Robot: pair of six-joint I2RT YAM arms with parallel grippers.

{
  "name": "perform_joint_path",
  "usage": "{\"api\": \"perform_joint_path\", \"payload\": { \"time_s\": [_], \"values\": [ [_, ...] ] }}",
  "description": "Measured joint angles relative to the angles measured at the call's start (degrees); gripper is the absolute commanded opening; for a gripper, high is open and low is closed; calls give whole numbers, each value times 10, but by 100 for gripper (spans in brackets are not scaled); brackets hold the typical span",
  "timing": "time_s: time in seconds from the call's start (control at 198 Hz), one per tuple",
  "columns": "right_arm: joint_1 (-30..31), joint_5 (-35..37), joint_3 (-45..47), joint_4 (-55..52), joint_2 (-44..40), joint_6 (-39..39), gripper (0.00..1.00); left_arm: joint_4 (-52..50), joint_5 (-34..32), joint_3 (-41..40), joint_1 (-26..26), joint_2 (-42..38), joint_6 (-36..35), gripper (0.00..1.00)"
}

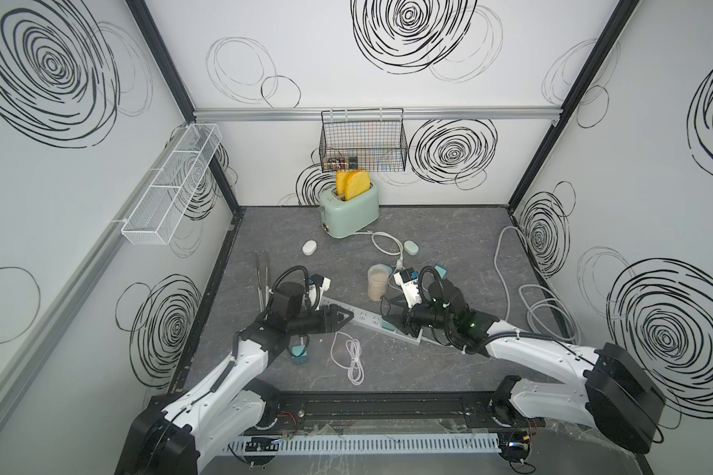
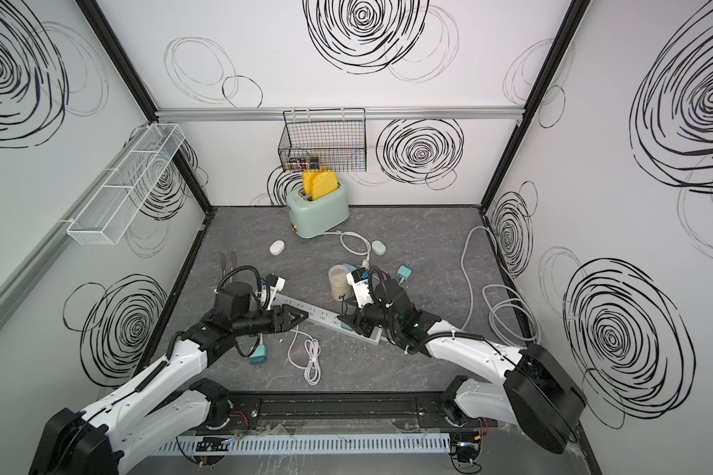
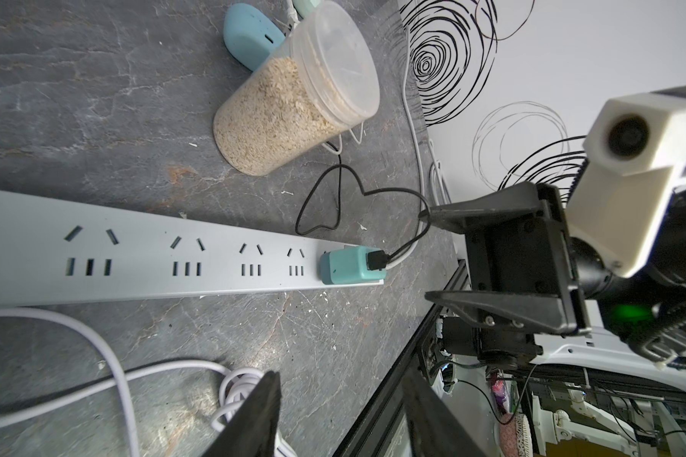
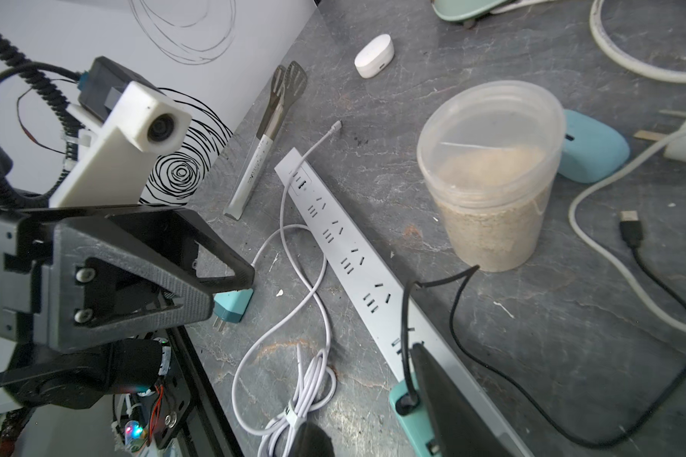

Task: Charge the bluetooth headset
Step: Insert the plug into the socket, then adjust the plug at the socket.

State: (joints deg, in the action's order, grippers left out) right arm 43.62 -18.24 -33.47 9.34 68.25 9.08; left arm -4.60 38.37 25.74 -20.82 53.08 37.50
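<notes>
Charger (image 3: 349,264) sits in strip (image 3: 135,253); right gripper (image 3: 426,255) and left gripper (image 1: 343,317) gape empty; next we bring cable end (image 4: 629,221) to case (image 4: 593,146)

Bright, even diffuse light, faint soft shadows; wide-angle edges bow, wrist views slightly soft.

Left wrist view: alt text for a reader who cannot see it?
A teal charger sits plugged into the end of a grey power strip, a black cable in its port. The right gripper hangs open beyond it; a tub of oats stands nearby.
</notes>
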Motion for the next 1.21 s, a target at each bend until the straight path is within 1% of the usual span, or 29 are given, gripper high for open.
{"api": "perform_joint_path", "payload": {
  "time_s": [0.202, 0.368, 0.524, 0.796, 0.922, 1.033, 1.21],
  "values": [
    [-32, -18, -53, -126, 0, -9, 53, 0, 2, 0, 0, -3, 0, 55],
    [-33, -21, -79, -198, 8, 1, 51, 0, 5, 0, 0, -4, 0, 55],
    [-33, -20, -117, -258, 39, 24, 49, 2, 8, 0, 0, -4, 0, 55],
    [-23, -9, -174, -314, 120, 53, 48, 14, 9, 0, 0, -10, 0, 55],
    [-12, 14, -187, -327, 148, 55, 43, 16, 10, 0, 0, -10, 0, 54],
    [-8, 28, -193, -328, 155, 55, 41, 17, 11, 0, 0, -10, 0, 55],
    [-7, 35, -197, -327, 155, 56, 41, 17, 14, 0, 2, -10, 0, 55]
  ]
}}
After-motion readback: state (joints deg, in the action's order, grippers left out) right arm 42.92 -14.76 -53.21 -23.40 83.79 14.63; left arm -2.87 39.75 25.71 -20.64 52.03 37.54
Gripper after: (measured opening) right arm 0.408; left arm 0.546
